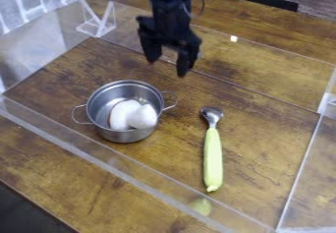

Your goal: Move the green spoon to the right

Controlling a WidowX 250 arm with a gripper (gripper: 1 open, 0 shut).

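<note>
The jaws (168,64) stand spread at the upper middle of the frame, well apart from the green spoon (213,160). The spoon lies on the wooden surface (79,167) at lower right, metal bowl uppermost in the frame, beside the steel pot (125,111) holding white objects (130,115).

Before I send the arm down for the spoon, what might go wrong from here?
The green spoon lies to one side of the steel pot, so a low sideways approach from the gripper might clip the pot's near loop handle.
The spoon's handle end lies close to the clear barrier; a grasp there may bump it.
The metal bowl looks rounded and smooth, so gripping there could slip.
</note>
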